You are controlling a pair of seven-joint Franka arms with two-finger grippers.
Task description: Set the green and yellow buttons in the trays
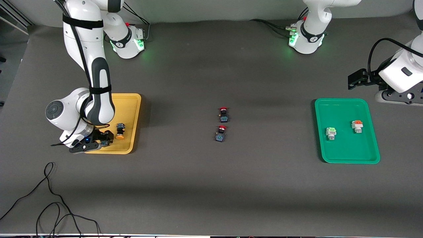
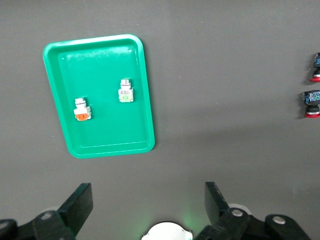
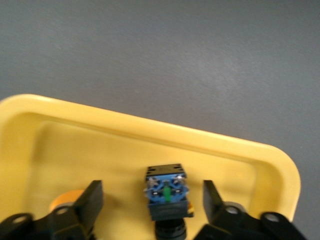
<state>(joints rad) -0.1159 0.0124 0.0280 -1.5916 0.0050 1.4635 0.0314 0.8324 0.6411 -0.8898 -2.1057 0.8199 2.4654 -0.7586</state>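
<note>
The yellow tray (image 1: 127, 109) lies at the right arm's end of the table. One orange-yellow capped button (image 1: 120, 130) lies in it. My right gripper (image 1: 102, 141) is low in this tray, open. A second black-blue button (image 3: 166, 192) lies on the tray floor (image 3: 100, 145) between the open fingers, touching neither; the first button's cap (image 3: 64, 200) shows beside one finger. The green tray (image 1: 343, 148) at the left arm's end holds a white-grey button with a light-green block (image 1: 331, 133) and one with an orange block (image 1: 357, 126). My left gripper (image 1: 356, 79) waits open and empty, high above the table beside that tray (image 2: 100, 65).
Two red-capped black-blue buttons (image 1: 223, 114) (image 1: 221, 133) lie mid-table, one nearer the front camera than the other. They also show at the edge of the left wrist view (image 2: 314, 70). Loose black cables (image 1: 49, 198) lie near the front edge at the right arm's end.
</note>
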